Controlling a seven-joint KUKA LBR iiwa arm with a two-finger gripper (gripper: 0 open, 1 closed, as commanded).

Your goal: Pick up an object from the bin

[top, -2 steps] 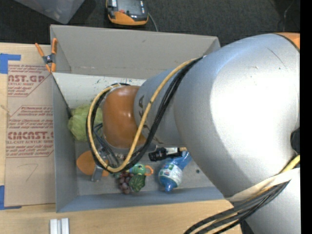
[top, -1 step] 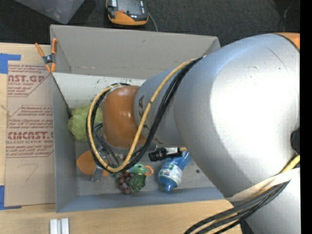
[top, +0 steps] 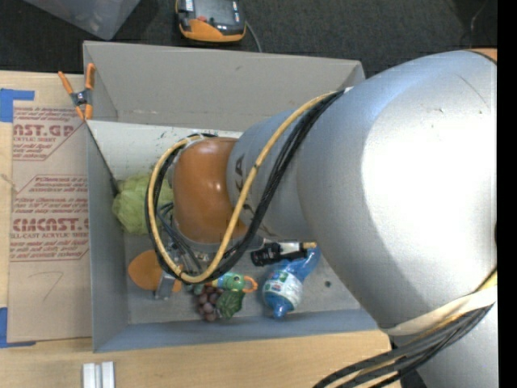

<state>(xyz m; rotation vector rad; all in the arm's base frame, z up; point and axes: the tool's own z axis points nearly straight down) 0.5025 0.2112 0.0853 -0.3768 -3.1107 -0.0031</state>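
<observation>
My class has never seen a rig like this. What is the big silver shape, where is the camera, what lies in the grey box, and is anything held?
The big silver shape is a robot arm reaching in from the right; the orange dome and the cables are parts of it. The camera looks down on the grey metal bin from above. The gripper sits low near the bin's lower left corner, by an orange thing. Around it lie a green leafy ball, purple grapes, a green toy, a blue bottle and a small black bottle. Whether anything is held cannot be told.
</observation>
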